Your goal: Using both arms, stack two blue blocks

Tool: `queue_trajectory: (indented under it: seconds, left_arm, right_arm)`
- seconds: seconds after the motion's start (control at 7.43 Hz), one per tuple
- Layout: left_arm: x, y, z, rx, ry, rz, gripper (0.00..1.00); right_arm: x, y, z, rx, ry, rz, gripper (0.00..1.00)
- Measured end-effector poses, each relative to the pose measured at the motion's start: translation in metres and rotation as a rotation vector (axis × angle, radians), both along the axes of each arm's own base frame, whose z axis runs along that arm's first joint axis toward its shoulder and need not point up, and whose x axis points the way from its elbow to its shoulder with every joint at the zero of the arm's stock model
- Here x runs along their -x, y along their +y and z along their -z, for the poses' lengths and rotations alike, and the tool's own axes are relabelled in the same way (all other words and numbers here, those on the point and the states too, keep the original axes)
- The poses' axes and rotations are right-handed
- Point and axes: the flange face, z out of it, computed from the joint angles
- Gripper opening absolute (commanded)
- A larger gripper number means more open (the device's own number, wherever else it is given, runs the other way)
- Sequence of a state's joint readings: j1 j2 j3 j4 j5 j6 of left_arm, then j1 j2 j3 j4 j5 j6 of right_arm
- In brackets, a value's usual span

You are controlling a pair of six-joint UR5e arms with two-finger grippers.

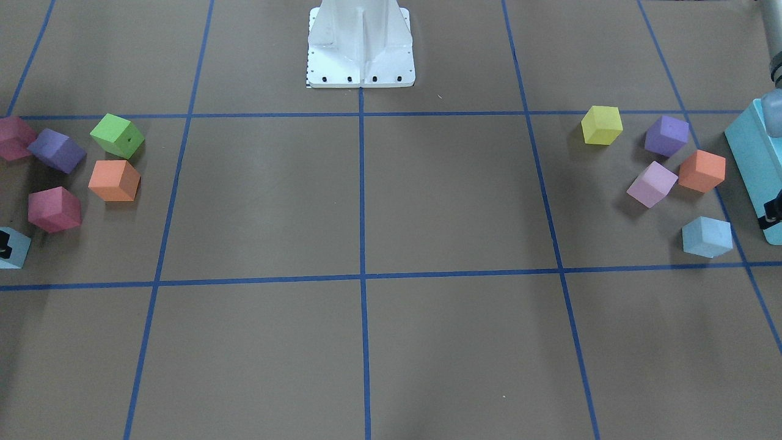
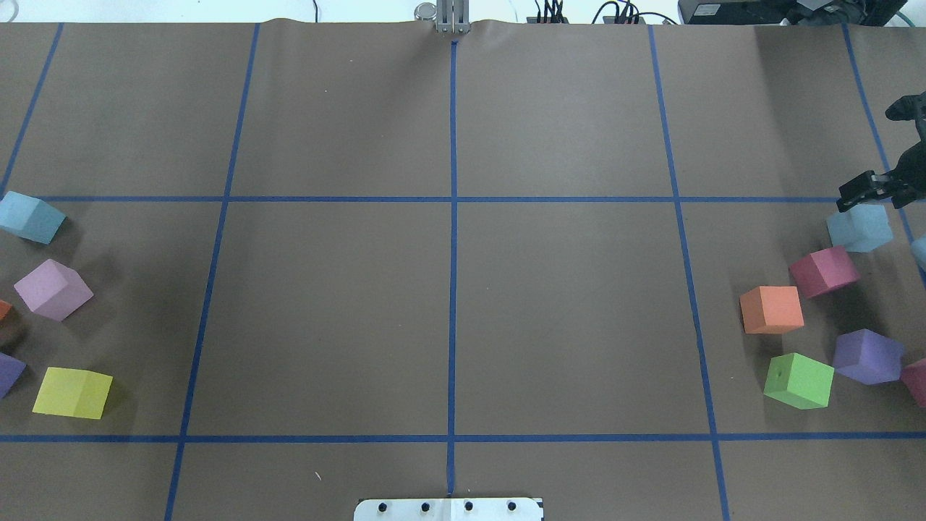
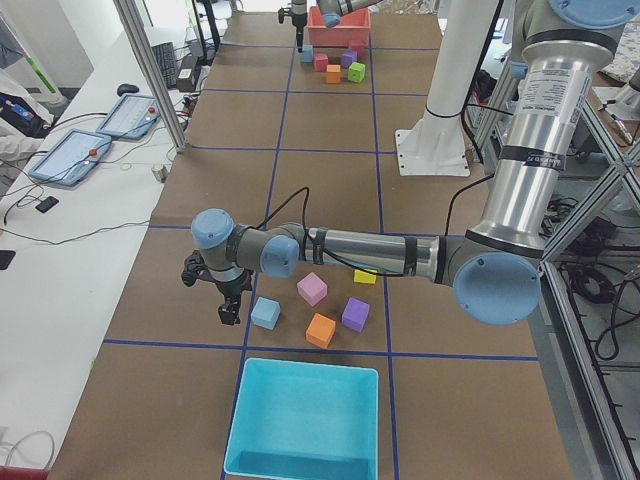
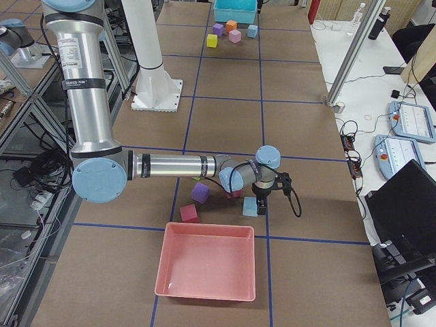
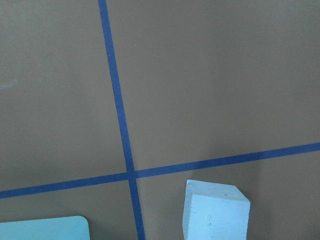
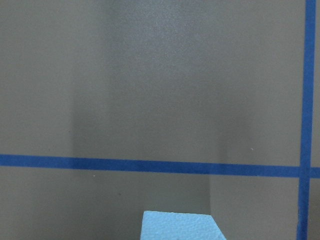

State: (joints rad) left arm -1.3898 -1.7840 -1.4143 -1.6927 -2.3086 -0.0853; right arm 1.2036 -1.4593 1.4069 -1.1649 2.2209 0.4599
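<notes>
One pale blue block [image 1: 707, 237] rests on the table on my left side; it also shows in the overhead view [image 2: 32, 217] and at the bottom of the left wrist view [image 5: 215, 212]. My left gripper [image 3: 230, 310] hangs just beside it on the operators' side, and I cannot tell whether it is open or shut. The other blue block [image 2: 859, 226] rests on my right side, and the right wrist view shows its top edge [image 6: 177, 227]. My right gripper [image 2: 867, 156] hovers over it with its fingers [image 2: 861, 192] spread open, holding nothing.
Yellow [image 1: 602, 125], purple [image 1: 666, 135], lilac [image 1: 652, 183] and orange [image 1: 701, 171] cubes lie by the turquoise bin [image 1: 748, 159]. Green [image 1: 117, 135], orange [image 1: 114, 181], magenta [image 1: 54, 209] and purple [image 1: 56, 150] cubes lie near the red bin [image 4: 204, 262]. The robot base [image 1: 360, 43] stands mid-table.
</notes>
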Motion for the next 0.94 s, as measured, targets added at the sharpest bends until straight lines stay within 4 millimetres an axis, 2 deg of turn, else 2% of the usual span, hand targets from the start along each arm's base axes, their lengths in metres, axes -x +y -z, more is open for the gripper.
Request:
queue_trajectory:
  seconds: [0.67,0.94]
  left_arm:
    - [0.000,0.000,0.000,0.001,0.000,0.001,0.99]
    - [0.000,0.001,-0.001,0.001,0.000,0.001,0.99]
  right_arm:
    - [0.004,0.019,-0.018,-0.018,-0.008,0.012,0.98]
    - [0.006,0.024,-0.026,-0.020,-0.010,0.014,0.75]
